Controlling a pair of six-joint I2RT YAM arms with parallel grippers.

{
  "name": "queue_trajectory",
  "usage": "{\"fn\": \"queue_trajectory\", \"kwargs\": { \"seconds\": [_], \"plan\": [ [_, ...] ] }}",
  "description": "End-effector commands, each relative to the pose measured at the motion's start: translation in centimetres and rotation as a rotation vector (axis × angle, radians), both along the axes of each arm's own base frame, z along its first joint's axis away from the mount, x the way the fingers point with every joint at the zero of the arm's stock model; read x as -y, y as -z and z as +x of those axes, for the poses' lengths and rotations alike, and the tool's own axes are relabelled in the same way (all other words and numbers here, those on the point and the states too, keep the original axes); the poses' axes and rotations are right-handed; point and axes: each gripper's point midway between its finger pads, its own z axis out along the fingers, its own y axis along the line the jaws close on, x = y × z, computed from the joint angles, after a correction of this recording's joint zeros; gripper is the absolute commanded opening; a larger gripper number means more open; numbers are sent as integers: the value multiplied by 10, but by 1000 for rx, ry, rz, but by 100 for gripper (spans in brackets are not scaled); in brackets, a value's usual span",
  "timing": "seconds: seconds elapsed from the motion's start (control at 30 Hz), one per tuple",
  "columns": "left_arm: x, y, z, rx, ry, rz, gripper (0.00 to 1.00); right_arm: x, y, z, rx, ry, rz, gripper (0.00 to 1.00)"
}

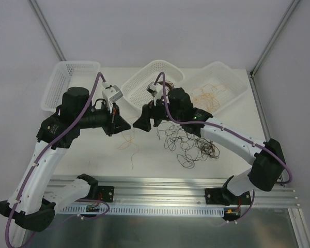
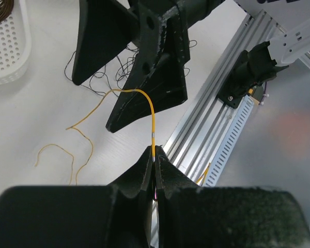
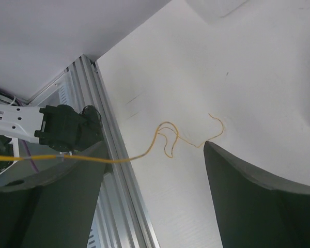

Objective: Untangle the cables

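Left pincer (image 2: 154,155): pressed fully together, clamped on a thin tan-orange springy wire (image 2: 151,119) right at the fingertips. Held up off the white tabletop (image 1: 160,165), near its middle. From the grip, arching up and over, then dropping in loose curls onto the tabletop toward the near edge.

Right pincer (image 3: 154,152): spread wide apart, gripping nothing. Tip to tip with the left pincer in the overhead view, just beside it. Crossed in front by the tan-orange wire in its own wrist view; touching or not, impossible to tell.

Just right of both pincers, partly under the right arm: a tangle of black and dark brown curly wires (image 1: 188,144), lying loose on the tabletop, apart from the held wire's curls.

Along the far edge: a left white mesh basket (image 1: 62,88), a middle white mesh basket (image 1: 139,85) with a dark brown coil (image 2: 0,10) inside, and a right white plastic basket (image 1: 237,88) holding more loose tan-orange wires (image 1: 209,95).
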Motion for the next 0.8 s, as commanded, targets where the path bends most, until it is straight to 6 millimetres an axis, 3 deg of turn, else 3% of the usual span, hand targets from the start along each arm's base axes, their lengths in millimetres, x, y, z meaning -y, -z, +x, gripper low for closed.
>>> {"fn": "queue_trajectory", "kwargs": {
  "seconds": [0.0,0.1,0.17,0.2,0.3,0.33,0.4,0.6,0.77],
  "plan": [
    [7,-15,-4,45,44,-52,0,-24,-47,-3,93,-74,136,79],
    [8,-13,-3,51,45,-52,0,-31,-48,-5,90,-99,144,74],
    [8,-13,-4,27,29,-63,0,-32,-46,-5,87,-102,137,62],
    [8,-12,-4,28,25,-65,0,-30,-45,-3,91,-95,131,49],
    [3,-4,-1,36,-11,-45,0,-23,-42,1,98,-69,103,24],
    [0,-4,-1,50,-25,-42,0,-20,-41,2,92,-61,90,12],
    [-3,6,-1,43,-46,-27,0,-9,-51,8,137,-35,81,1],
    [-8,35,-1,-2,-76,6,0,28,-98,24,244,47,95,1],
    [-18,52,13,-2,-169,52,0,52,-135,28,311,94,103,1]
  ]
}}
